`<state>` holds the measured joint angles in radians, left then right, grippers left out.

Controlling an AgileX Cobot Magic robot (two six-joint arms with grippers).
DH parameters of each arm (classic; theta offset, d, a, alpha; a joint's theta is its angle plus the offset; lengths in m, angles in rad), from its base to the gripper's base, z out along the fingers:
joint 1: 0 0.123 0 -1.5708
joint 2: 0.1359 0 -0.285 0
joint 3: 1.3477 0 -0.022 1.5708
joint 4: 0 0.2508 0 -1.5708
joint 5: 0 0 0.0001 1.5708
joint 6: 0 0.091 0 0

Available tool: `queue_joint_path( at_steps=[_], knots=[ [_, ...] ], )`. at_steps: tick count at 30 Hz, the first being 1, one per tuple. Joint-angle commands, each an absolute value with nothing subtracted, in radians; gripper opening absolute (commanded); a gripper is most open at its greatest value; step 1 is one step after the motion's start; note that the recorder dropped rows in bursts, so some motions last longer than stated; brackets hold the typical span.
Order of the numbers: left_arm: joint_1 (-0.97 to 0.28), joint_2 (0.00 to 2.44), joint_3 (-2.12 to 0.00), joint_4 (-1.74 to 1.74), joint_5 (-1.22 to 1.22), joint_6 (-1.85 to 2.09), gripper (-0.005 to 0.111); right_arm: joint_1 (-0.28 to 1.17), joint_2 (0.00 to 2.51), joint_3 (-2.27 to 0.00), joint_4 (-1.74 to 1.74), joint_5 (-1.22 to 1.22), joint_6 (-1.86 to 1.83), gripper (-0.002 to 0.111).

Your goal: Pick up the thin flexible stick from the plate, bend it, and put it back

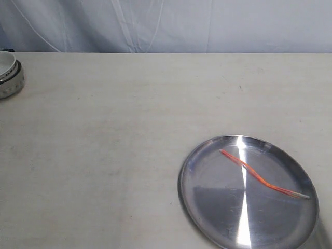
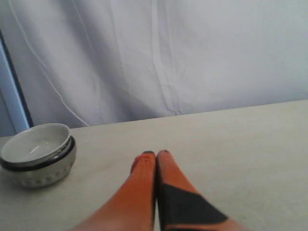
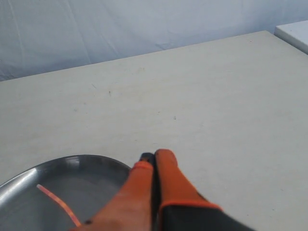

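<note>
While the thin flexible stick (image 1: 259, 178) is lying wavy in the plate (image 1: 215, 210), near right on the table (image 1: 104, 155), the left claw (image 2: 156, 154) and right claw (image 3: 154, 155) are hovering pinched together, empty.

Bare bench (image 1: 114, 145) runs wide through the middle and left, an open lane for any approach. The only bump out there is the small white bowl (image 1: 8, 75) stacked in a metal one, tucked at the far left edge and well apart from everything else. Lower right, the plate (image 1: 182, 181) has a low raised rim to clear. Inside it the thin flexible stick (image 1: 259, 179) lies flat on a diagonal, with bare metal on both sides. At the back, the hanging cloth (image 1: 166, 26) closes off the bench's far edge.
</note>
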<state>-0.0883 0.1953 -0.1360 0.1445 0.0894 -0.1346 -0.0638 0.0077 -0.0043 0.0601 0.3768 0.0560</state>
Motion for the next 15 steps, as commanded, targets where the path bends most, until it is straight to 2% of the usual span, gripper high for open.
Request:
queue_joint_path(
  at_steps=[1, 8, 15],
  knots=[
    [-0.022, 0.103, -0.099, 0.093, 0.139, -0.118, 0.0, -0.068, 0.0, 0.0, 0.056, 0.362, 0.054, 0.0],
    [0.013, 0.001, -0.047, 0.015, 0.19, 0.0, 0.0, -0.068, 0.0, 0.0, 0.056, 0.362, 0.054, 0.0],
    [0.013, 0.0, 0.0, -0.042, 0.242, 0.0, 0.0, -0.068, 0.0, 0.0, 0.053, 0.367, 0.054, 0.0]
  ],
)
